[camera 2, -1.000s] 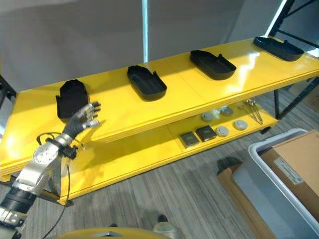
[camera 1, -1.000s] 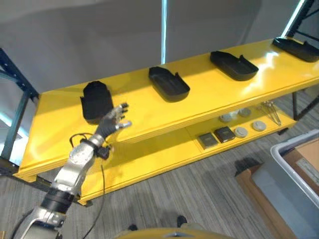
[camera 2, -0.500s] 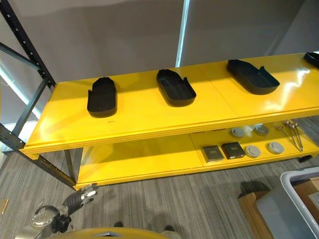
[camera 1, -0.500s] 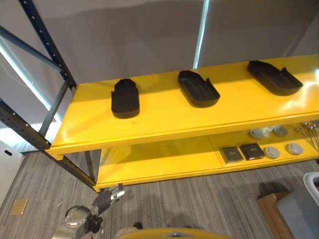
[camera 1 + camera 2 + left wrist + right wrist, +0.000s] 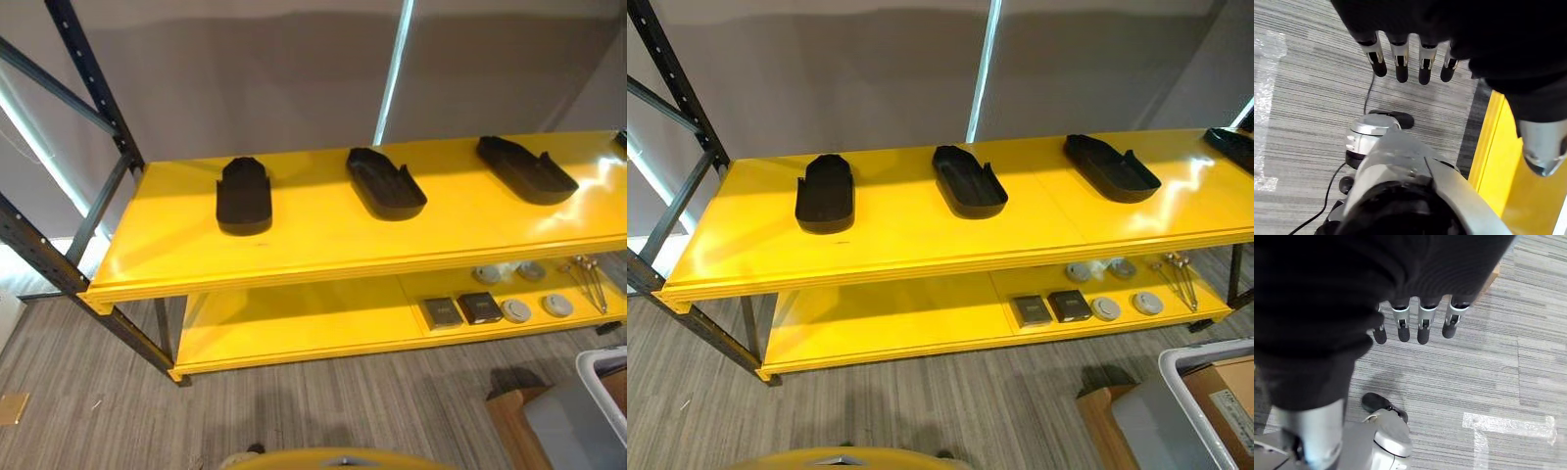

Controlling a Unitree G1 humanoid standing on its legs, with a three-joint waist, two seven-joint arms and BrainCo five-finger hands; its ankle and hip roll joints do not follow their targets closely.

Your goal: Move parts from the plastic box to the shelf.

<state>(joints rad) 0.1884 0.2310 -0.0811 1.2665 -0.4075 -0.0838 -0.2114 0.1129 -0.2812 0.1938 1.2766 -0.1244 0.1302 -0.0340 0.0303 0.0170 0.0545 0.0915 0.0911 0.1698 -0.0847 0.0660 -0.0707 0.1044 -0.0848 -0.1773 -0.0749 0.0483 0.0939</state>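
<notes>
A yellow shelf (image 5: 323, 245) runs across the head views, with a lower yellow board (image 5: 323, 323) beneath it and dark upright posts (image 5: 93, 73) at its left end. Black parts sit spaced well apart along the top board: a left part (image 5: 243, 194), a middle part (image 5: 385, 183) and a right part (image 5: 525, 169), each lying flat; in the right eye view a fourth part (image 5: 1234, 149) shows at the far right end of the shelf. On the lower board lie two dark square pieces (image 5: 461, 310) side by side, several round grey discs (image 5: 534, 306) near them and thin metal rods (image 5: 588, 279) to their right. The plastic box (image 5: 1205, 411) stands on the grey floor at lower right, with a brown carton (image 5: 1225, 397) in it. The left hand (image 5: 1410, 54) hangs over the floor beside the shelf edge, fingers straight and relaxed, holding nothing. The right hand (image 5: 1415, 318) hangs over the grey floor the same way, fingers loose and empty.
</notes>
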